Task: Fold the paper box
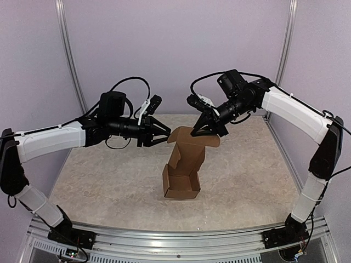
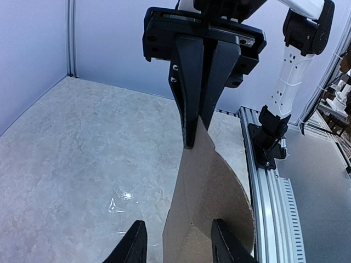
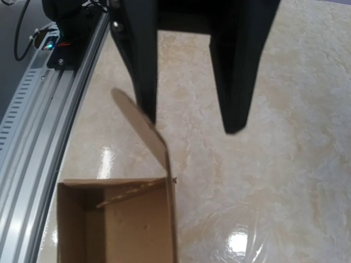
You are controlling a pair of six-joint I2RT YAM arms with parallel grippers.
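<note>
- the paper box (image 1: 181,185) sits about mid-table (image 1: 98,186), between the two arms. It's plain brown cardboard, with the tray part open on top and the tall lid flap (image 1: 186,152) standing up behind it
- right gripper (image 1: 202,130) is at the top edge of that flap. In the left wrist view its two black fingers are pressed together with the thin cardboard pinched between them
- left gripper (image 1: 166,135) hangs just beside the flap's left edge, jaws spread. In its own camera the flap runs between its fingers (image 2: 133,246): one is clear of the cardboard, the other overlaps it, can't tell if it touches
- right wrist view looks down into the open tray
- marbled beige tabletop, aluminium rail (image 1: 175,236) along the near edge
</note>
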